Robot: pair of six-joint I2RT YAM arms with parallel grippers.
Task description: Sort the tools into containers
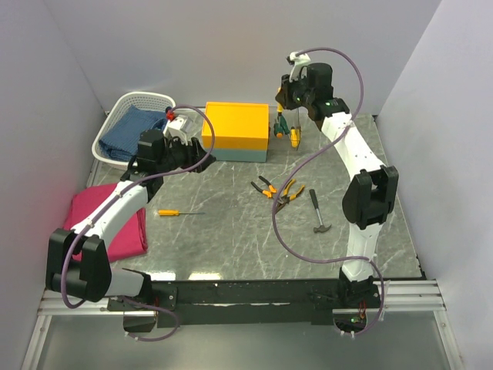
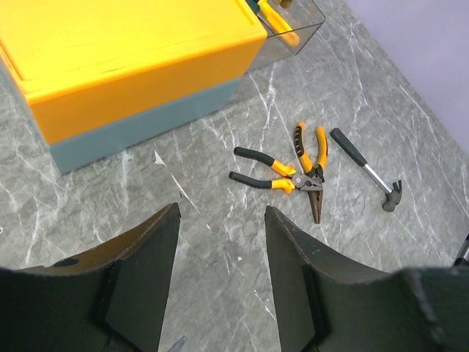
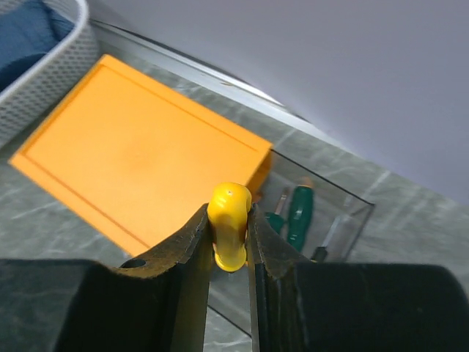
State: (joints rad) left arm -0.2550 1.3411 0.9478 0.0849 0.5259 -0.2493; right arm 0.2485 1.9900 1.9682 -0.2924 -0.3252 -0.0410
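My right gripper (image 3: 230,220) is shut on a yellow screwdriver handle (image 3: 230,213) and holds it above a clear bin (image 3: 322,220) that has green-handled screwdrivers (image 3: 299,214) in it. In the top view this gripper (image 1: 282,106) is at the back, right of the yellow-topped box (image 1: 237,127). My left gripper (image 2: 220,242) is open and empty above bare table, in front of the box (image 2: 124,66). Two orange-handled pliers (image 2: 275,172) and a black-handled hammer (image 2: 366,170) lie to its right. A yellow screwdriver (image 1: 173,212) lies mid-left. The white basket (image 1: 115,116) stands back left.
The basket holds a blue cloth (image 1: 131,131). A folded pink cloth (image 1: 108,223) lies at the left edge. In the top view the pliers (image 1: 277,190) and hammer (image 1: 319,211) lie near the right arm. White walls close in three sides.
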